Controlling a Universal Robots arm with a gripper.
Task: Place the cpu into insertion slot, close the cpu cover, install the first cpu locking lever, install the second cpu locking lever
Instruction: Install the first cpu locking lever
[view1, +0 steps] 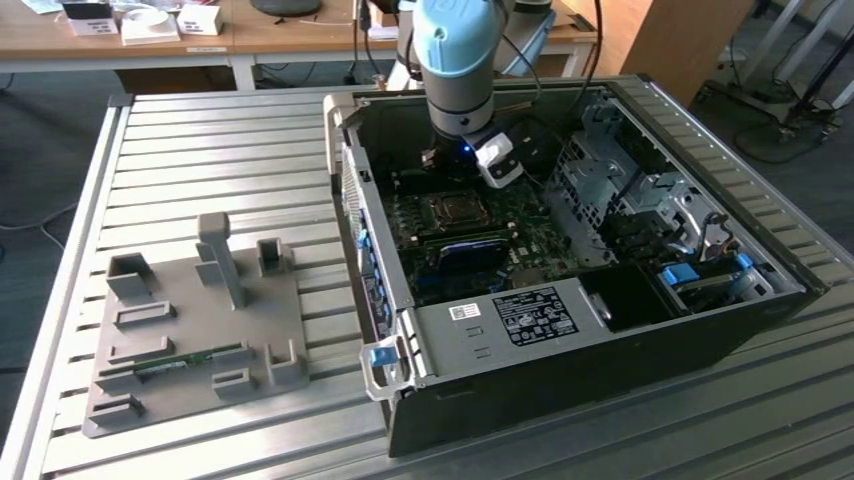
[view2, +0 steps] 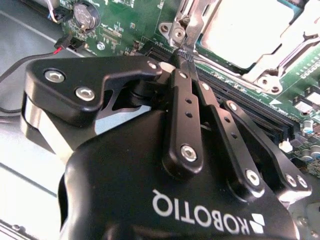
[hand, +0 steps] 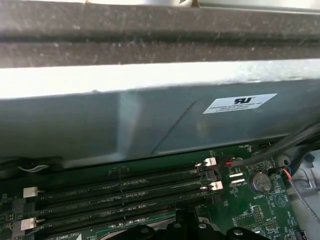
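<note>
The hand (view2: 182, 52) is closed on a thin metal lever (view2: 192, 22) beside the cpu cover (view2: 280, 47). The cpu (view2: 245, 30) is seated under the cover.

Arm (view1: 461, 60) upper centre of exterior view, pointing down; gripper (view2: 183, 56) fingers pinched together, upper centre.

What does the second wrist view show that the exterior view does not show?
Second wrist view: the gripper up close, its fingers shut at a corner of the cpu cover, which lies closed over the cpu. Exterior view: the grey fixture plate on the slatted table, beside the open computer case. Both: the green motherboard.
</note>
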